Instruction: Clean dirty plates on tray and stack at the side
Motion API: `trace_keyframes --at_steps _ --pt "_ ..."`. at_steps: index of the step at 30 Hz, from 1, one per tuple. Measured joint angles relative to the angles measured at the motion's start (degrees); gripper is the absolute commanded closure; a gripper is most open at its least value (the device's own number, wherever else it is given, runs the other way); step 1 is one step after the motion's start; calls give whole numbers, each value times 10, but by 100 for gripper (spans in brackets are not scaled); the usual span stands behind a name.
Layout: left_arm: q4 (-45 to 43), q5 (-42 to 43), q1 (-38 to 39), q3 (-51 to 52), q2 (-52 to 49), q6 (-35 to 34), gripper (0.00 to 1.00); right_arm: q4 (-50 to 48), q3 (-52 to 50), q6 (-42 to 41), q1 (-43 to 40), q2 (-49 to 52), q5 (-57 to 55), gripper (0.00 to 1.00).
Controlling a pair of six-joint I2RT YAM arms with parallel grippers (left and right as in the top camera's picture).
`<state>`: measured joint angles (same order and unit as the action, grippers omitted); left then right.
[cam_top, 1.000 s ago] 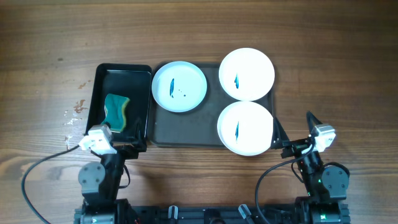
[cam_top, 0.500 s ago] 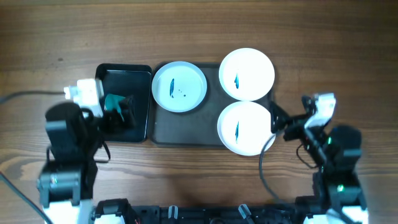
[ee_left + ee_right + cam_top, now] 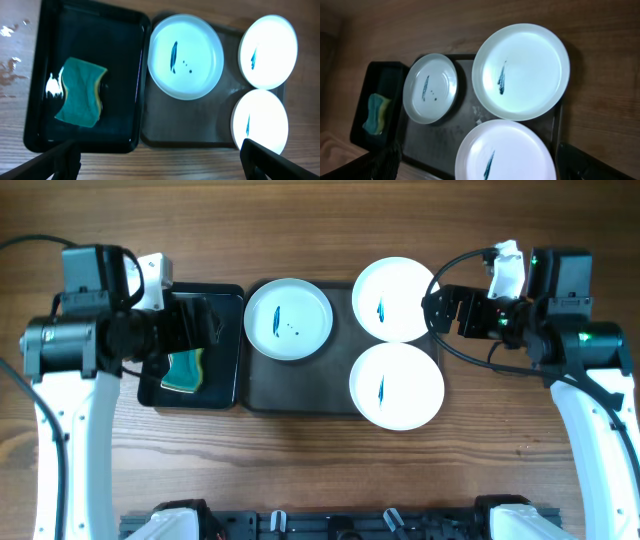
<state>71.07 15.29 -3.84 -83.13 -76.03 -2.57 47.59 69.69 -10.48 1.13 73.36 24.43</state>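
Within the last second both arms have risen from their folded pose at the near edge of the desk (image 3: 320,220) and swung out over the work. Nothing on the desk has shifted, so the task is only starting and no cleaning has begun. The left gripper (image 3: 200,325) now hangs with its jaws spread wide above the small black tray (image 3: 238,355) toward the left edge. The green sponge (image 3: 185,370) lies just nearside of it, untouched. The right gripper (image 3: 440,310), likewise wide and empty, sits beside the right rim of the far-right plate (image 3: 397,299). That plate, the near-right plate (image 3: 396,386) and the left plate (image 3: 288,319) all lie on the grey tray (image 3: 300,385) at mid-desk, each bearing a blue streak. Fetching the sponge looks like the probable first step.
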Motion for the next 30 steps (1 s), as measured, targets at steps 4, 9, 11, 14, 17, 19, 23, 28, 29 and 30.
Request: trace_keyframes --at_steps 4,9,11,14,17,19,23,28,29,30 --pt "6 1 0 0 -28 0 0 -32 1 -42 0 11 -5 0" --pt "5 1 0 -1 -29 0 0 -52 1 -73 2 17 -5 5" --pt "3 1 0 -1 -29 0 0 -52 1 -81 10 26 -5 10" --pt "-2 1 0 -1 -29 0 0 -56 2 -92 44 62 -5 16" --pt "-4 1 0 -1 -29 0 0 -57 4 -102 75 97 -5 20" --pt "-8 0 -1 -1 -29 0 0 -49 22 -112 103 126 -9 22" --pt "-20 -42 -15 -1 -29 -28 2 -50 64 -141 162 174 -37 34" --pt "-15 -89 -35 -1 -29 -55 2 -106 70 -197 228 252 -56 45" --pt "-14 -95 -38 -1 -31 -57 2 -123 70 -207 238 272 -58 49" --pt "-14 -101 -41 -1 -35 -59 2 -134 70 -215 245 288 -61 51"
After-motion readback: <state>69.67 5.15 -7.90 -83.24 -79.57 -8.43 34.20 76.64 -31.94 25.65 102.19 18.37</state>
